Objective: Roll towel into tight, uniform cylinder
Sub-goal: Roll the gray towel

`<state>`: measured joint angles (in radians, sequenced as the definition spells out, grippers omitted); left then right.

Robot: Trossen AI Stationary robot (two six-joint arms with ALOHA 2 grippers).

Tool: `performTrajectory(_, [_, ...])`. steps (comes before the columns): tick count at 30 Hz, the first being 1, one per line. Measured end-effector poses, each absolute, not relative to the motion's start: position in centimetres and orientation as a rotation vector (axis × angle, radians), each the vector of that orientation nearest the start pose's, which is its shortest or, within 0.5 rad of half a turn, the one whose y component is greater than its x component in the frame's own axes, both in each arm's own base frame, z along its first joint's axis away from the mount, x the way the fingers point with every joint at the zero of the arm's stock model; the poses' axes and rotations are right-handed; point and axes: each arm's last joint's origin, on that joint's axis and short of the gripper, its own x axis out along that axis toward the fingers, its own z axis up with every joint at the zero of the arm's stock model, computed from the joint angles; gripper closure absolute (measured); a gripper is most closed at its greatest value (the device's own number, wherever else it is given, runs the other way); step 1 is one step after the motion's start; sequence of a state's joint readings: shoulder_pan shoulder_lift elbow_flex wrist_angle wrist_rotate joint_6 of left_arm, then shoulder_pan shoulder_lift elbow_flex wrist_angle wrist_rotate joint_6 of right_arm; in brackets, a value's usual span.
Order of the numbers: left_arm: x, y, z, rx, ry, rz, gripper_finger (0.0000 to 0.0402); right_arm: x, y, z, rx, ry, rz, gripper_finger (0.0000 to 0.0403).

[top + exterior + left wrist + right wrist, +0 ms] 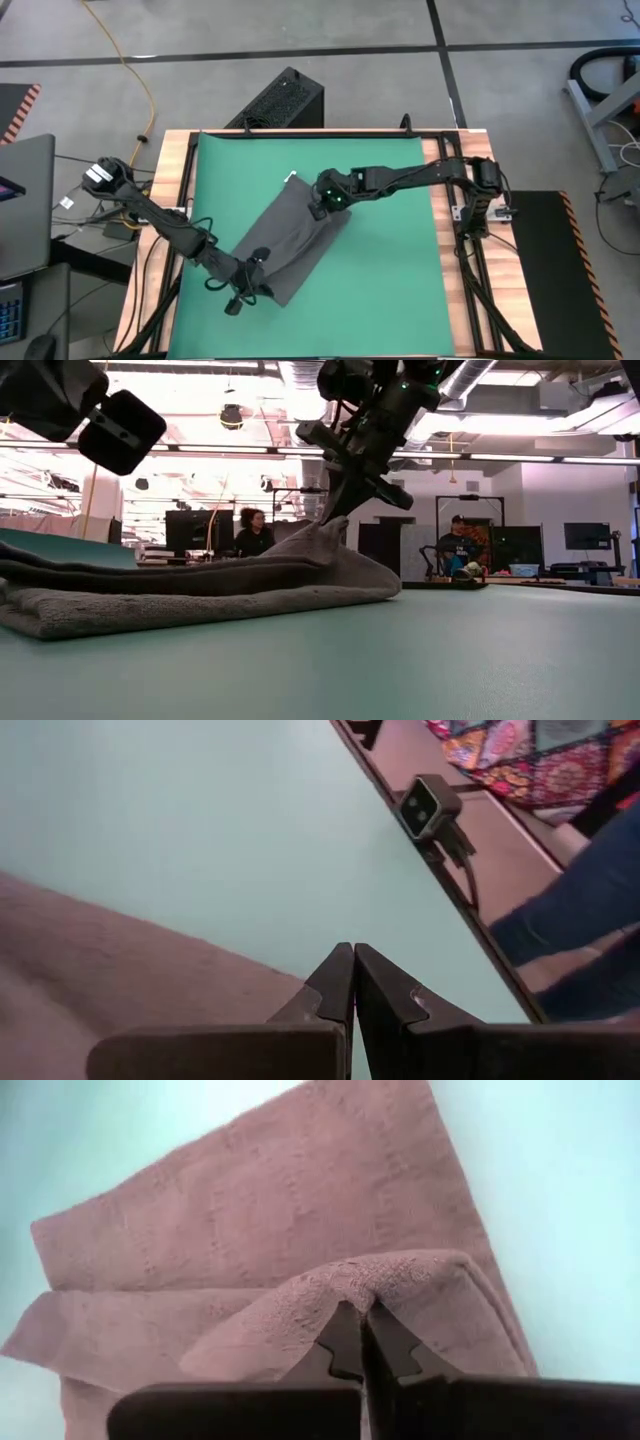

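Observation:
The dark grey towel (290,235) lies folded and slantwise on the green mat (390,260), its small white tag (291,178) at the far corner. My right gripper (324,207) is shut on a raised fold at the towel's far right part, which also shows in the low view (335,520). My left gripper (247,285) is shut over the towel's near left end. In the left wrist view its tips (352,960) stand above the towel's edge (200,970). It does not touch the cloth. My right gripper pinches a pulled-up fold of the towel's upper layer (350,1285) between its two fingers, at their free ends. It comes from above, pointing down. The pinched cloth rises to a peak (333,530), while the rest of the towel lies flat on the mat.
A black box (285,100) stands on the floor beyond the table's far edge. A small camera (430,805) sits at the table's wooden rim, with a person's legs (570,920) beside it. Bare mat lies right of the towel (400,290). People sit in the room behind (250,530).

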<state>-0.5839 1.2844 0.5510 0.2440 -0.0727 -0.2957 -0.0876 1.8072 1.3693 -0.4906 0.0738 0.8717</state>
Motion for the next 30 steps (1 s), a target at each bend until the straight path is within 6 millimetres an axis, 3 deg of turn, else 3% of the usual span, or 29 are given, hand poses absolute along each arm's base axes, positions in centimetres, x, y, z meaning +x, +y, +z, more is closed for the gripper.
performTrajectory(10, [22.1, -12.6, 17.8, -0.104, 0.61, -0.329, 0.0401, 40.6, -4.1, 21.2, 0.815, 0.758, -0.469, 0.0392])
performTrajectory(20, [22.2, -12.4, 16.6, -0.119, 0.692, -0.291, 0.0401, 41.3, -4.8, 19.6, 0.8, 0.77, -0.476, 0.0388])
performTrajectory(26, [22.2, -12.5, 16.2, -0.18, 0.726, -0.277, 0.0402, 41.1, -5.9, 19.4, 0.761, 0.776, -0.489, 0.0345])
performTrajectory(30, [21.9, -12.4, 17.2, -0.175, 0.706, -0.253, 0.0401, 41.0, -6.9, 19.8, 0.75, 0.747, -0.487, 0.0295])
